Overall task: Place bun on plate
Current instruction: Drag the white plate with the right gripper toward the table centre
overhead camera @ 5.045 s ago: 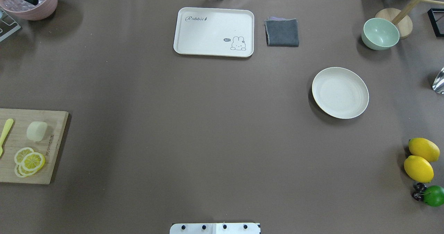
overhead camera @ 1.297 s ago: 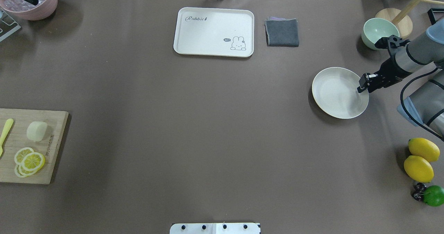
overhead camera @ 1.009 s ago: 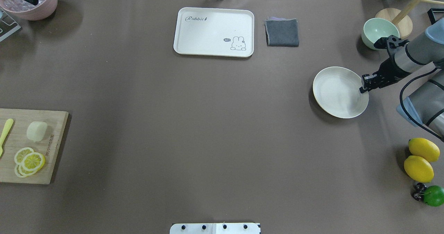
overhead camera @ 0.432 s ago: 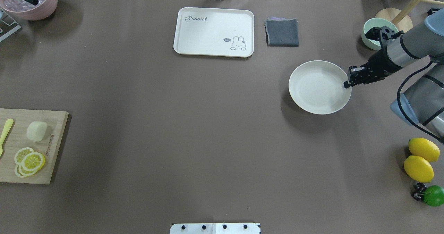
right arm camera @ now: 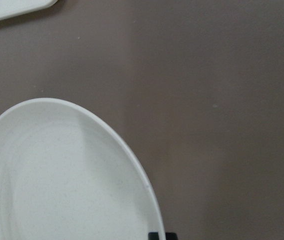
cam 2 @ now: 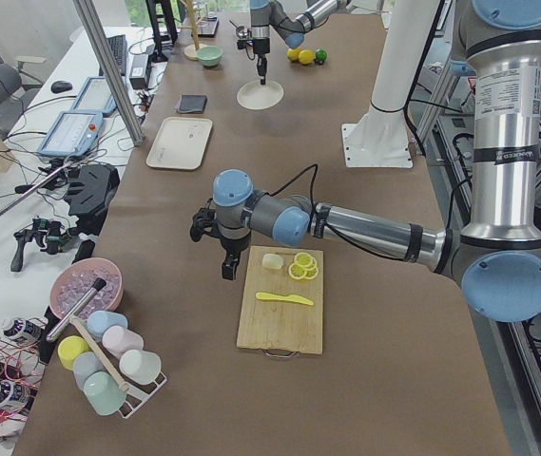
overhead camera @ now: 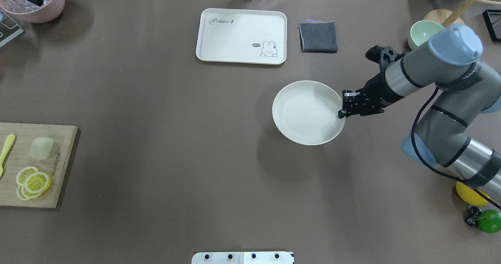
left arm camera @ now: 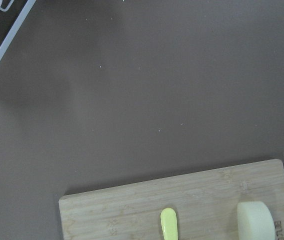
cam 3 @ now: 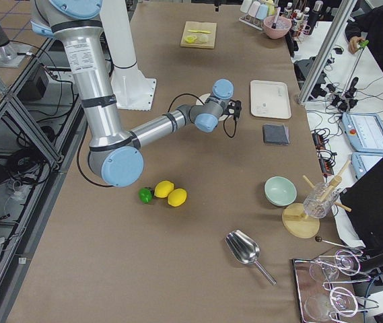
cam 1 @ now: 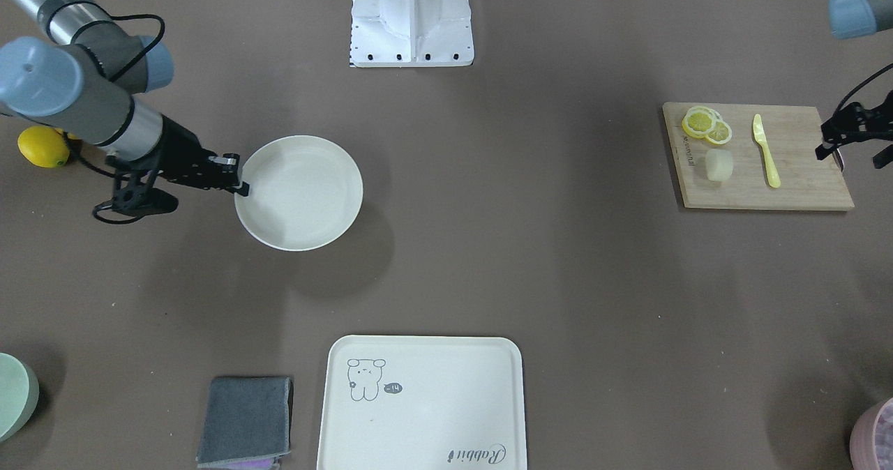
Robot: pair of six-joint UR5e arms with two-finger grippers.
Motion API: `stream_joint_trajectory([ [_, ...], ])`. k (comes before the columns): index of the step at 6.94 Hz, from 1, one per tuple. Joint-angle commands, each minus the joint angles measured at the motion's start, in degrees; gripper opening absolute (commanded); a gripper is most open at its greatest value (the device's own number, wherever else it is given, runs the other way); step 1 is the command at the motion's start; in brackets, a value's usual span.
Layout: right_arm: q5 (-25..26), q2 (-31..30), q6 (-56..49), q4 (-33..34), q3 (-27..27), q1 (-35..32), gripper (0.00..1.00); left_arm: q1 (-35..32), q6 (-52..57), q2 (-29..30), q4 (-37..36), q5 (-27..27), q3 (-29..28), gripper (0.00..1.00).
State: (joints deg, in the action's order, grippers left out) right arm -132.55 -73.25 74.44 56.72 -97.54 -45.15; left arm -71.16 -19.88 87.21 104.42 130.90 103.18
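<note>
**Spotter:** Your right hand [overhead camera: 341, 114] is clamped on the plate [overhead camera: 305, 111] rim at its 3 o'clock in the overhead view, and the offset shadow suggests the plate hangs clear of the table [overhead camera: 176, 99]. What now?

**Coach:** Hold the plate level; a one-edge pinch will likely let it droop. Carry it toward 9 o'clock, where the bun [overhead camera: 41, 147] lies on the cutting board [overhead camera: 58, 138], beside the lemon slices [overhead camera: 33, 181].

**Spotter:** And the left hand [cam 1: 848, 146]?

**Coach:** It hovers near the cutting board; I cannot tell how far open it is. Set the plate down flat within its reach before you let go.
</note>
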Motion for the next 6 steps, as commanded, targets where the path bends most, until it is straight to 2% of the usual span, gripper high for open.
stream_joint_trajectory([
  [1, 6.15, 2.84, 5.10, -0.03, -0.72, 7.16, 0.00, 10.83, -15.40, 0.60, 15.91, -5.55, -6.19, 0.98],
  [2, 7.90, 3.72, 5.54, 0.06, -0.37, 9.10, 0.00, 13.04, -18.84, -0.27, 18.95, -5.65, -6.58, 0.98],
  [5, 12.30, 6.53, 7.12, 0.15, 1.29, 13.24, 0.00, 18.14, -25.53, -2.73, 22.13, -5.47, -6.40, 0.97],
  [6, 12.31, 6.63, 7.12, 0.15, 1.56, 13.42, 0.00, 19.38, -26.78, -2.74, 22.23, -5.48, -6.49, 0.96],
])
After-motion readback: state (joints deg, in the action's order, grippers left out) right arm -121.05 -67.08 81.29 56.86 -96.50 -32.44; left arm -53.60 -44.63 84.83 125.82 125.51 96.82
